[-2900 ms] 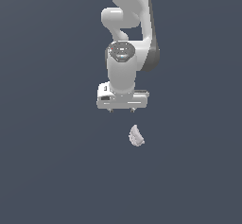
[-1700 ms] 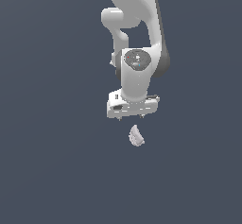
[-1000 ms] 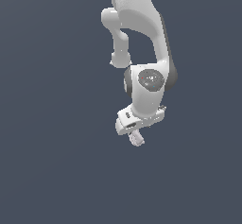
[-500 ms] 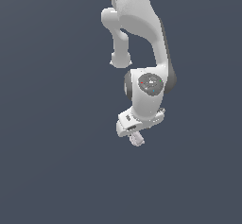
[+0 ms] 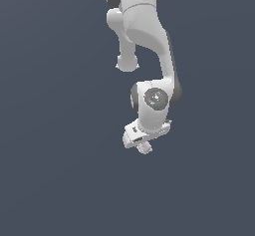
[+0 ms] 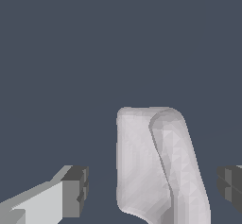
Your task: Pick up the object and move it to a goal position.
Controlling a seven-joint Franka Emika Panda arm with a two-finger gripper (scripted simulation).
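Gripper (image 6: pixel 151 190) spread wide, holding nothing: dark pads (image 6: pixel 75 190) well apart on either side of the object (image 6: pixel 156 166), visible gap on both flanks, no contact yet. Object sitting between the fingers, long axis running crosswise to the closing line, so a straight squeeze would meet its two broad flanks (judging from the wrist view). Closer to one pad than the other, cannot tell by how much. Pale greyish-white lump, matte, faceted, rounded at one end with a ridge down its length; likely rigid. Seen from outside, gripper (image 5: pixel 141 144) tilted, object (image 5: pixel 145 149) peeking out just below it on the plain dark floor (image 5: pixel 50 180), far from any edge.
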